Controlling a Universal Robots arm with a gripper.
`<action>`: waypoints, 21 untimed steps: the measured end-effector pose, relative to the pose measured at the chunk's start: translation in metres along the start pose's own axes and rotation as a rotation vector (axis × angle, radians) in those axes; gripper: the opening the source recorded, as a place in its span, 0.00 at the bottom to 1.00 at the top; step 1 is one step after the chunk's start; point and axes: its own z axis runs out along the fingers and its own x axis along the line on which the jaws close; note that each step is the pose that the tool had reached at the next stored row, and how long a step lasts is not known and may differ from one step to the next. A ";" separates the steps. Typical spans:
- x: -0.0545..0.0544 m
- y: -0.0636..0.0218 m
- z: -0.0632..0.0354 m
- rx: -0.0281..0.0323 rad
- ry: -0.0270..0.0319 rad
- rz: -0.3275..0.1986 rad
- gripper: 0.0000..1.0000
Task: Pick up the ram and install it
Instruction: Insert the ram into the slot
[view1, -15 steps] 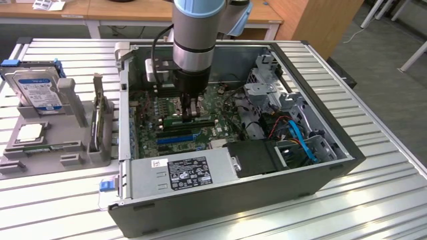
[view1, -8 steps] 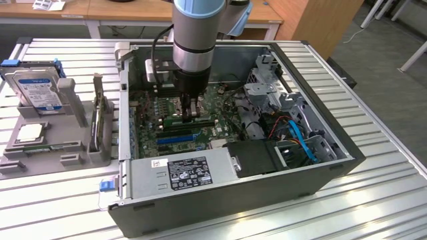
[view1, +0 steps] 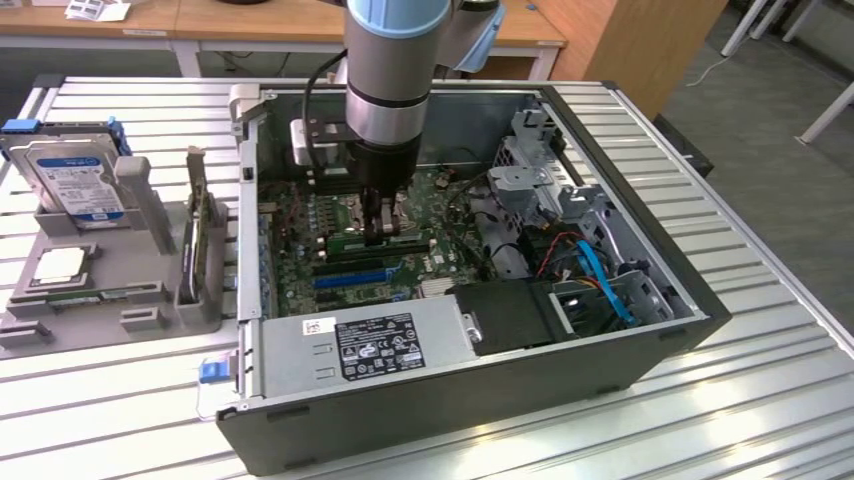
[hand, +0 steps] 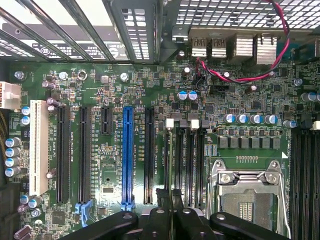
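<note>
My gripper (view1: 387, 222) reaches down into the open computer case (view1: 667, 330), over the motherboard's memory slots. It is shut on the ram (hand: 171, 160), which appears edge-on in the wrist view as a thin strip between the black fingers (hand: 162, 202). The strip lines up with the outermost black memory slot, next to that slot's white latch (hand: 170, 123). In the exterior view the ram (view1: 407, 241) is a long green stick lying low under the fingers, at slot height. I cannot tell whether it is fully seated.
Beside it lie three more black memory slots (hand: 189, 155), a long blue slot (hand: 127, 150) and the CPU socket (hand: 250, 200). At the exterior view's left, a grey holder (view1: 134, 270) carries a hard drive (view1: 74, 180). The power supply (view1: 360, 345) and blue cables (view1: 601, 285) sit near the case front.
</note>
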 end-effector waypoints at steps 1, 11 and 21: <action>0.000 0.0000 0.0000 0.0000 0.0000 0.000 0.12; 0.000 0.0009 0.0001 0.0000 0.0000 -0.003 0.12; 0.000 0.0009 0.0003 -0.0001 0.0000 -0.009 0.12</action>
